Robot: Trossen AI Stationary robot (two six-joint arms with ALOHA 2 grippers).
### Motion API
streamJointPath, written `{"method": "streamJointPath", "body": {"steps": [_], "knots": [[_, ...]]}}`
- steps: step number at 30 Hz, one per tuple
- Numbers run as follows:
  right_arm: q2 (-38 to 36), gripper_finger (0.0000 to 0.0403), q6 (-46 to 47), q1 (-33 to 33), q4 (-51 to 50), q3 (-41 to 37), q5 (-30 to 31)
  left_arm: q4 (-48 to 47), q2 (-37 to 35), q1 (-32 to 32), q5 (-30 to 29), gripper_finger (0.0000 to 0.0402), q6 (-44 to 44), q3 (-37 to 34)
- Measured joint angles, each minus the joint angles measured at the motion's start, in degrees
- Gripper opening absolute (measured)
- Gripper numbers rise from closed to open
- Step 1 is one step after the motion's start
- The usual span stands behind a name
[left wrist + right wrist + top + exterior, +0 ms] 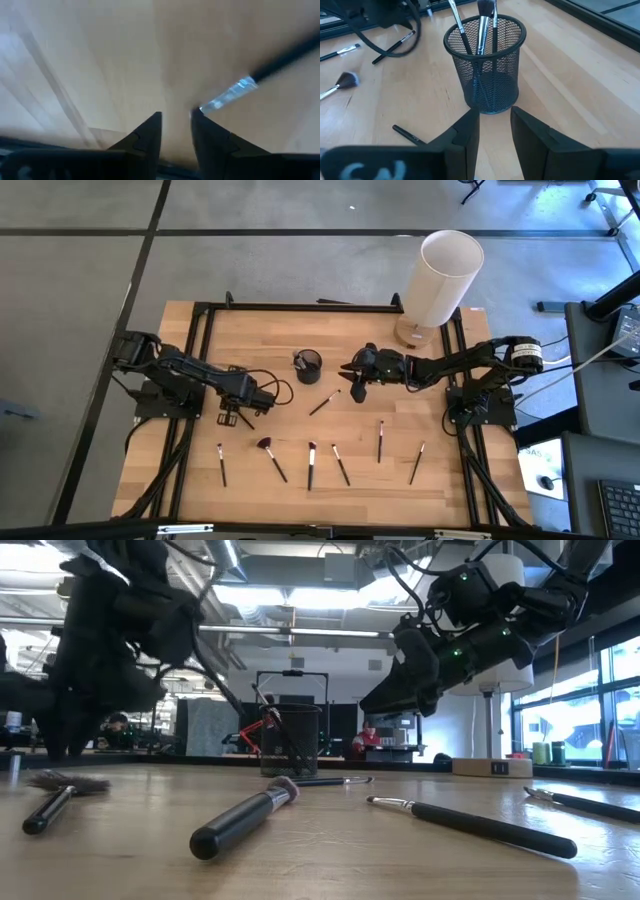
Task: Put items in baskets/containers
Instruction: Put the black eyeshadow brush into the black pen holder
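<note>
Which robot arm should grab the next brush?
Probably left. The left gripper hangs open, low over the table, beside a brush. The right gripper is empty, facing the mesh cup.

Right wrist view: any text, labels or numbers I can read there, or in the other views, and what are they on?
Right wrist view: pale marks on the dark housing behind the right gripper, cropped and blurred, not readable.
Low view: small dark marks on a pale box at the table's far edge, too small to read.
High view: a round label on the right arm's base, too small to read.
Left wrist view: none.
</note>
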Motion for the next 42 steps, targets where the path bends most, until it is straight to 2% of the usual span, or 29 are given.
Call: {"method": "streamJointPath", "body": {"steps": [5, 13, 16, 25, 35, 42], "knots": [[0.00, 0.0110, 0.00, 0.00, 0.19, 0.00, 0.04, 0.17, 4.05, 1.28, 7.14, 0.0101, -6.68, 3.46], [0.00, 0.0110, -0.03, 0.09, 0.42, 0.00, -0.33, -5.70, 7.46, 1.17, 3.33, 0.0117, -5.65, 4.94], [0.00, 0.0110, -0.07, 0.09, 0.42, 0.02, -0.85, -7.56, 7.85, 1.17, 4.57, 0.0124, -5.60, 4.94], [0.00, 0.0110, -0.25, 0.11, 0.22, 0.01, -1.53, -0.84, 7.79, 1.17, 3.89, 0.0140, -1.12, 4.66], [0.00, 0.0110, -0.45, 0.11, -0.01, 0.01, -1.51, -2.05, 7.79, 1.16, 8.92, 0.0141, -3.46, 0.56], [0.00, 0.0110, -0.44, 0.09, 0.02, 0.00, -1.46, -3.96, 7.79, 1.15, 9.12, 0.0141, -6.26, 2.55]]}}
